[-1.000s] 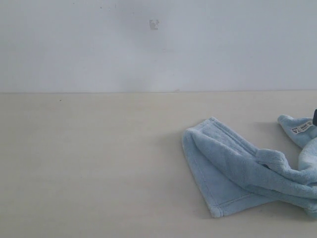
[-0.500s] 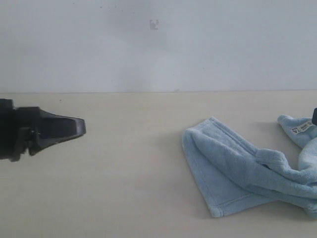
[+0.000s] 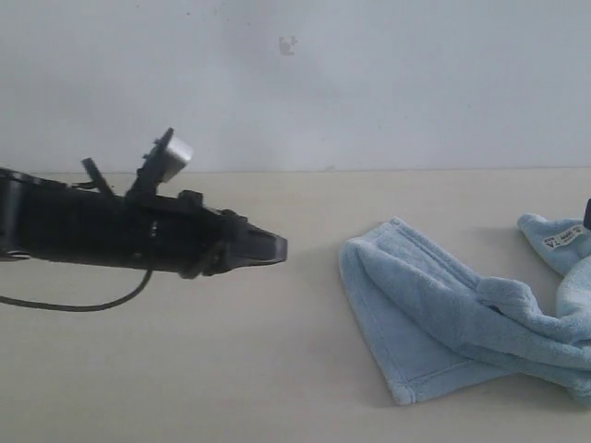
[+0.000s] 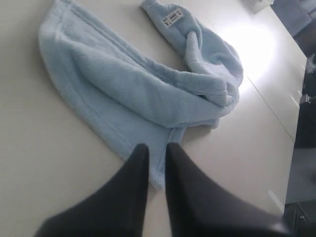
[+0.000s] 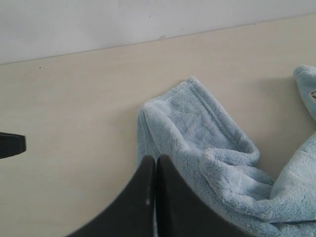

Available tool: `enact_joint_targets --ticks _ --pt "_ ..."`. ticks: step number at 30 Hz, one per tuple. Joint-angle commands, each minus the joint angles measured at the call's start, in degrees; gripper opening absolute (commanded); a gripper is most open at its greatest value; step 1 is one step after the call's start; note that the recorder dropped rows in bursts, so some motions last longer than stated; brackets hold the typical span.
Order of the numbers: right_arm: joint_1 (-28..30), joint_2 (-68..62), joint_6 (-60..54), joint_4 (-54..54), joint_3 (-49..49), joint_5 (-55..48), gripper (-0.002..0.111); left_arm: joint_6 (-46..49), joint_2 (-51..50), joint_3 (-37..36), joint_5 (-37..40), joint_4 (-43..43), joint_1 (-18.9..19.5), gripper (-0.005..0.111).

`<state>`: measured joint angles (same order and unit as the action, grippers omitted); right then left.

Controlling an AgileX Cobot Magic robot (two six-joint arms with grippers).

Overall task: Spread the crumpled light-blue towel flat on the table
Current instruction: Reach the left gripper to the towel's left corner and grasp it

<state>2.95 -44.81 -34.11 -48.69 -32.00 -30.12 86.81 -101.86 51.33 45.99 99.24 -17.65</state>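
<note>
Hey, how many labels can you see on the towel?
1: a white label on the far-right corner of the towel, by the exterior view's edge. Others may hide in the folds.

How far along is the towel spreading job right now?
Nothing looks done: the fluffy light-blue terry towel lies folded and bunched on the pale beige wood-look table. In hand: the left claw, jaws slightly apart and empty, points at the towel without touching; the right claw is shut, holding nothing. Left: grasp the edges and pull it flat.
</note>
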Motion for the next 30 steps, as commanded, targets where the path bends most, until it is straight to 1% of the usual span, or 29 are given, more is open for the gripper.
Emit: enact_joint_targets --ticks 1,4,6,9,11,14,15,16,17,18,21,25,27,30 --pt "-0.1 0.19 -1.14 -0.23 0.0 0.85 0.0 2.25 -4.56 5.6 -1.24 0.71 -4.81 0.036" --pt "-0.1 0.19 -1.3 -0.23 0.0 0.83 0.0 3.2 -6.97 8.8 -6.61 0.71 -6.64 0.054" --pt "-0.1 0.19 -1.3 -0.23 0.0 0.83 0.0 3.2 -8.67 11.19 -8.16 0.71 -7.28 0.058" --pt "-0.1 0.19 -1.31 -0.23 0.0 0.96 0.0 1.46 -11.3 14.71 -8.11 0.37 -8.39 0.059" --pt "-0.1 0.19 -1.31 -0.23 0.0 1.24 0.0 0.04 -12.73 16.19 -8.42 -1.68 -9.35 0.059" --pt "-0.1 0.19 -1.31 -0.23 0.0 1.35 0.0 -1.29 -16.69 17.64 -10.6 -8.59 -12.46 0.059" --pt "-0.1 0.19 -1.31 -0.23 0.0 1.35 0.0 -1.29 -17.16 17.64 -10.61 -10.08 -12.96 0.059" --pt "-0.1 0.19 -1.31 -0.23 0.0 1.35 0.0 -1.29 -18.1 17.64 -11.99 -14.36 -14.08 0.059" --pt "-0.1 0.19 -1.31 -0.23 0.0 1.35 0.0 -1.29 -18.25 17.81 -13.04 -16.39 -14.45 0.059" --pt "-0.1 0.19 -1.31 -0.33 0.0 1.37 0.0 -1.16 -18.86 18.61 -13.73 -21.27 -15.56 0.059" --pt "-0.1 0.19 -1.31 -0.33 0.0 1.37 0.0 -1.09 -19.27 20.58 -17.5 -22.45 -17.64 0.059" --pt "-0.1 0.19 -1.31 -0.33 0.0 1.37 0.0 -1.09 -20.17 23.93 -19.58 -28.17 -21.31 0.059" --pt "-0.1 0.19 -1.31 -0.33 0.0 1.37 0.0 -1.09 -21.49 24.99 -22.41 -28.44 -23.11 0.059" --pt "-0.1 0.19 -1.31 -0.33 0.0 1.37 0.0 -1.09 -22.89 26.23 -22.6 -28.87 -24.25 0.059"
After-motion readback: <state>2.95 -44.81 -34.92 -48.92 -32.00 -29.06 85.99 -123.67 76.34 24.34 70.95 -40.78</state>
